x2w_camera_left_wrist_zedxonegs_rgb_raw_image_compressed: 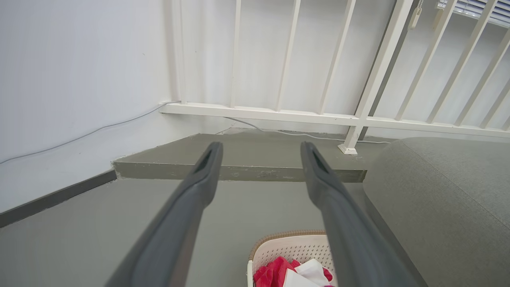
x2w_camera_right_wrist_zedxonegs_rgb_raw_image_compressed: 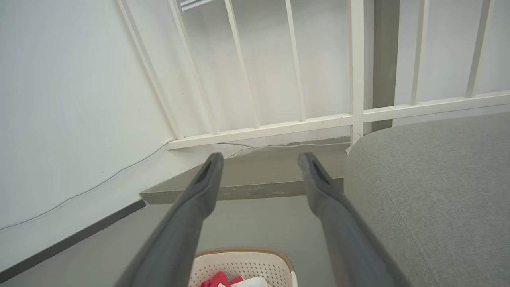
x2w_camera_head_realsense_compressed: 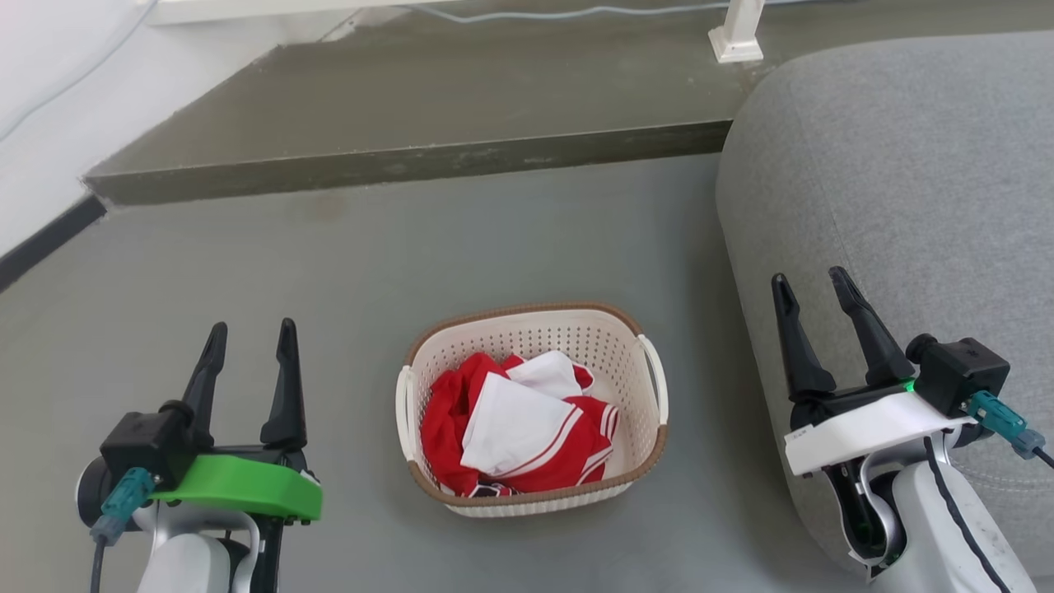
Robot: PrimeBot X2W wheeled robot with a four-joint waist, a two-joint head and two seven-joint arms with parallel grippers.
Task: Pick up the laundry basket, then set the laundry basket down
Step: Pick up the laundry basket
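One laundry basket stands on the grey floor, at 6 o'clock from the middle of the head view. It has two white handles, one at its 3 o'clock side and one at its 9 o'clock side, and a heap of red and white clothes inside. Two grippers flank it, each with two dark fingers: the left gripper at 8 o'clock, the right gripper at 4 o'clock, in front of one grey sofa. One raised step lies at 12 o'clock. The head view gives the whole basket. Each wrist view catches its far end at the bottom edge and adds the white railing and a thin cable along the wall. Both grippers have their fingers spread well apart, holding nothing and standing clear of the basket.
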